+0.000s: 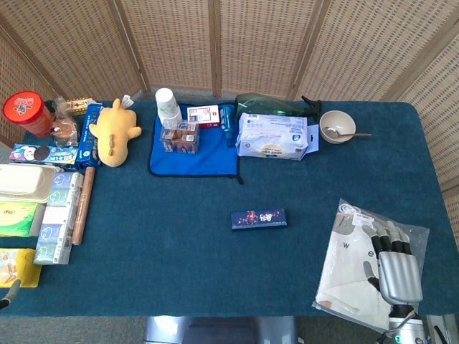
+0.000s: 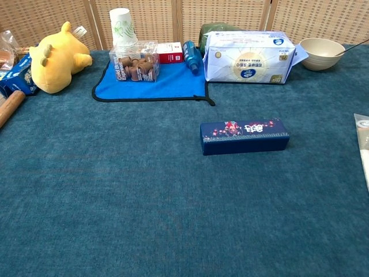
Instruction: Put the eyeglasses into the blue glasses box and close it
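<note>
The blue glasses box [image 1: 258,218] lies with its lid down near the middle of the table, and the chest view shows its long printed side [image 2: 244,135]. Neither view shows any eyeglasses. My right hand [image 1: 393,264] hovers at the near right corner over a clear plastic bag [image 1: 351,258], well to the right of the box. Its fingers are stretched out and apart, and it holds nothing. Only a grey sliver of my left hand [image 1: 6,296] shows at the bottom left edge, so its fingers cannot be read. The chest view shows no hand.
At the back are a blue cloth [image 1: 208,158] with a paper cup [image 1: 167,105] and a snack tub, a tissue pack [image 1: 272,136] and a bowl with a spoon [image 1: 337,126]. A yellow plush [image 1: 113,130], a rolling pin [image 1: 84,204] and several packages line the left side.
</note>
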Controlling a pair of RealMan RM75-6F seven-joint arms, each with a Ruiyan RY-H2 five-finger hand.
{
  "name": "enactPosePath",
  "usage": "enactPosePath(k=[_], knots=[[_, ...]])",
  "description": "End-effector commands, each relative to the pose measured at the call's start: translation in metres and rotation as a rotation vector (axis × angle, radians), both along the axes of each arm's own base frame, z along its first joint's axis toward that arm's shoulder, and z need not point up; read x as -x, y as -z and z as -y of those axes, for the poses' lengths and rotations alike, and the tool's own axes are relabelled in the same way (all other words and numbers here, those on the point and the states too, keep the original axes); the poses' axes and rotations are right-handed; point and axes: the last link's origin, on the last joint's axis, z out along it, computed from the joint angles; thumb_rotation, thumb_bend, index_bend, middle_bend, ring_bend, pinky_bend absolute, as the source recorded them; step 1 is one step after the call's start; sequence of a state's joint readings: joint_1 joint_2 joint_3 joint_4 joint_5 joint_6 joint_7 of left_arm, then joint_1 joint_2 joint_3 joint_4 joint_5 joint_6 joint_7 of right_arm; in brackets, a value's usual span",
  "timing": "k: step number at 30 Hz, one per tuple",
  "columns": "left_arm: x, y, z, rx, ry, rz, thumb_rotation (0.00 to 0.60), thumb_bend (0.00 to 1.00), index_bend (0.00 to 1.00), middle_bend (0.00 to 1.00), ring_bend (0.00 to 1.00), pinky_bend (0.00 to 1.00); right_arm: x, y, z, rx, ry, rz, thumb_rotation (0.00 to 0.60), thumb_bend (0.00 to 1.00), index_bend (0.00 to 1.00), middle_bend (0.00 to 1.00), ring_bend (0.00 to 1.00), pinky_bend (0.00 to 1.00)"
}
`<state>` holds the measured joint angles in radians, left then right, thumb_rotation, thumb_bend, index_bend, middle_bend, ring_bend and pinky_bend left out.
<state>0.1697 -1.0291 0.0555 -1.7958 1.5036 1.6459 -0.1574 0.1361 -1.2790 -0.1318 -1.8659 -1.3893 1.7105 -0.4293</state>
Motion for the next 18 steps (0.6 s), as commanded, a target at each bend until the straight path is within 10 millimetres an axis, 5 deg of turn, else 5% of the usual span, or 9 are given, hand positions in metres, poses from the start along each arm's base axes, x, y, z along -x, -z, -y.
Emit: enactPosePath(k=[1, 18], knots=[[-0.004, 0.0, 0.002, 0.001, 0.008, -0.001, 0.6, 0.29, 0.04, 0.1, 0.0, 0.0, 0.004, -0.001, -0.004, 0.006, -0.006, 0.012, 0.6, 0.32, 0.2, 0.16, 0.05, 0.13], [-0.016, 0.003, -0.012, 0.009, 0.023, -0.017, 0.6, 0.29, 0.05, 0.1, 0.0, 0.0, 0.001, 0.004, 0.015, 0.007, -0.026, 0.045, 0.6, 0.33, 0.2, 0.15, 0.02, 0.11]])
